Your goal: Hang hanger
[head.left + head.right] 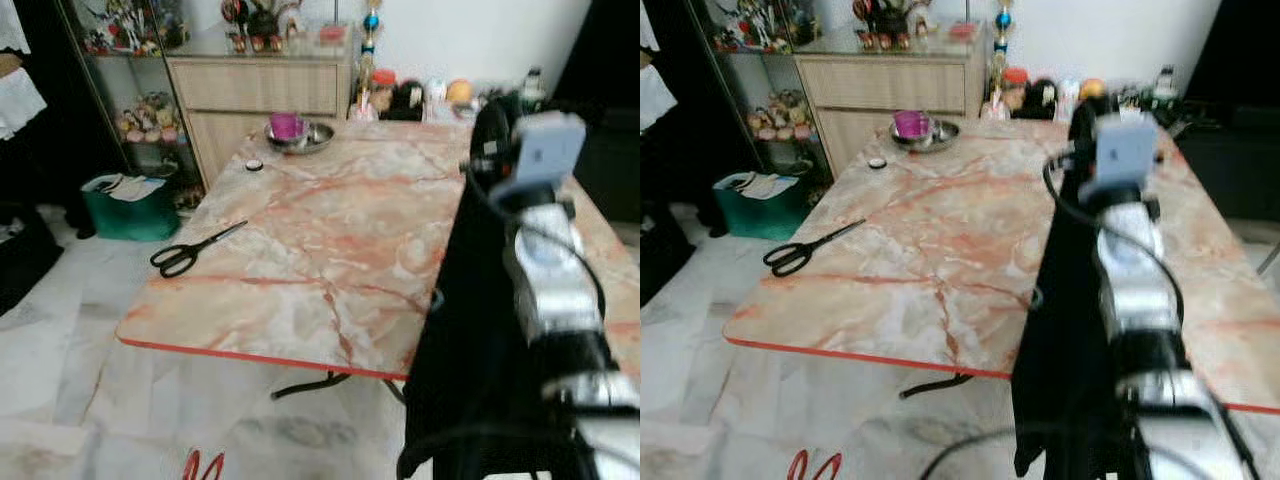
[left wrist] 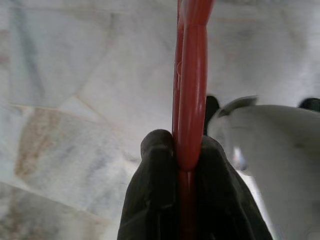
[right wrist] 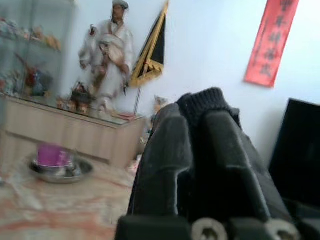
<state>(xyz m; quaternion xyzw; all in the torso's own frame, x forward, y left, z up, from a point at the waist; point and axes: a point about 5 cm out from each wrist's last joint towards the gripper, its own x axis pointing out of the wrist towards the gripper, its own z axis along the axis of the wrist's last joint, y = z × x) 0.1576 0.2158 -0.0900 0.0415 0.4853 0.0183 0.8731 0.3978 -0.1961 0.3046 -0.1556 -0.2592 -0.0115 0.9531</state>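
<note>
**Red hanger clamped low at the left, dark cloth pinched high at the right**

At about 7 o'clock in the left eye view, the tips of a red hanger (image 1: 203, 466) show over the pale marble floor (image 1: 60, 360). The left wrist view shows the left gripper (image 2: 189, 165) closed tight on it, both black fingers (image 2: 155, 185) pressed against the red bar that runs up between them.

At 9 o'clock sits a green bin (image 1: 130, 210), and black scissors (image 1: 190, 252) lie near the left edge of the marble-patterned table (image 1: 330, 250). At 12 o'clock on the table's far end, a metal bowl (image 1: 298, 136) holds a purple cup (image 1: 286, 124), in front of a wooden cabinet (image 1: 260, 95).

At 3 o'clock the right gripper (image 3: 202, 112) is raised above the table's right side, its jaws shut on a black garment (image 1: 470, 340) that hangs down past the table edge.
</note>
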